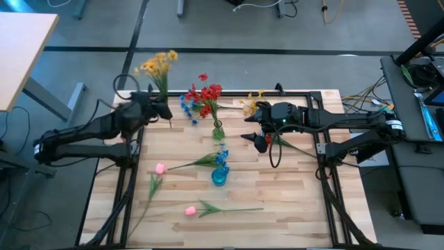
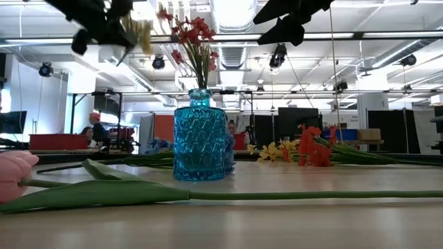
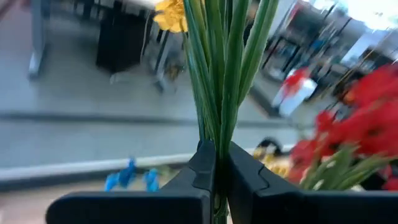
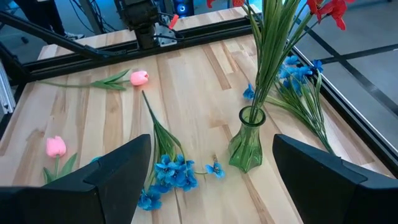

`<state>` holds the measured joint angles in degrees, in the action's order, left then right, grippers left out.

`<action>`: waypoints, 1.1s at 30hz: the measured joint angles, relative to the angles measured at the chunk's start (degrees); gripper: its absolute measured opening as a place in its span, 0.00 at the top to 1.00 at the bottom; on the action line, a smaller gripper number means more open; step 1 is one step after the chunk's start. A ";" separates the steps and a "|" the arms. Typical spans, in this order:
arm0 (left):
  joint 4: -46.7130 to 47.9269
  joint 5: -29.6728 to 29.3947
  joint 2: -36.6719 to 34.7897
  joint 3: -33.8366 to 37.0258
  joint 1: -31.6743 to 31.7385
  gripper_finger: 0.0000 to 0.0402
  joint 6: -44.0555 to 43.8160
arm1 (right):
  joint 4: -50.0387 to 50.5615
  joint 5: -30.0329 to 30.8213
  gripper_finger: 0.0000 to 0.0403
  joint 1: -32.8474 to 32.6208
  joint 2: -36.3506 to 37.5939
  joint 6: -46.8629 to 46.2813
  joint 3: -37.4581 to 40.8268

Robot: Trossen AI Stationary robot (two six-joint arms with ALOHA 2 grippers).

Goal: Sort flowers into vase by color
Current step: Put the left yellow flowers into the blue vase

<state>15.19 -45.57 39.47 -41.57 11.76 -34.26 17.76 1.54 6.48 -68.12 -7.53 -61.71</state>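
My left gripper [image 1: 164,110] hangs above the table's far left part, shut on a bunch of yellow flowers [image 1: 158,66] whose blossoms reach past the far edge. Red flowers [image 1: 205,93] stand in a green glass vase [image 4: 247,142] at the far middle. A blue vase [image 1: 219,176] stands at the table's middle with a blue spray [image 4: 166,174] beside it. More blue flowers [image 1: 186,104] lie by the green vase, and more yellow flowers [image 1: 251,103] lie at the far edge. Two pink tulips [image 1: 160,168] [image 1: 190,209] lie flat toward the near left. My right gripper [image 1: 258,136] hovers open, right of the green vase. My left gripper pinches several green stems [image 3: 217,146] of the yellow flowers together between its two fingers [image 3: 198,167]. The fingers lie across the stems. The stems rise beyond the fingers to the blossoms [image 3: 171,15], and the bunch is lifted clear of the table.
A black frame rail [image 1: 298,93] runs along the table's far edge and down both sides. A separate light tabletop [image 1: 21,48] stands at the far left, off the table. Bare wood [image 1: 298,208] lies at the near right.
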 joint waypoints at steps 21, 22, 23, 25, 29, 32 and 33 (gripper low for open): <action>-42.27 3.86 7.64 -0.98 -36.76 1.00 47.75 | 0.00 -0.02 0.19 0.02 -0.02 -0.39 0.00; -42.57 6.25 8.52 -0.98 -37.79 1.00 48.22 | 0.00 -0.02 0.19 0.01 -0.02 -0.39 0.00; -43.32 8.79 9.52 -0.98 -38.61 1.00 48.39 | 0.01 -0.02 0.19 0.00 -0.02 -0.39 0.00; -46.50 14.07 12.27 -0.60 -39.43 1.00 48.46 | 0.00 -0.02 0.19 0.01 -0.02 -0.39 0.00; -56.92 19.72 20.10 1.87 -39.36 1.00 46.68 | 0.00 -0.02 0.19 0.02 -0.02 -0.39 0.00; -66.67 19.79 27.08 4.38 -39.36 1.00 46.05 | 0.01 -0.02 0.19 0.00 -0.02 -0.39 0.00; -71.90 21.08 29.52 5.45 -39.34 1.00 46.39 | -0.02 -0.02 0.19 0.00 -0.02 -0.39 0.00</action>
<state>-56.71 -24.49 68.99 -36.12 -27.57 12.12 17.74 1.52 6.48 -68.14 -7.92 -61.71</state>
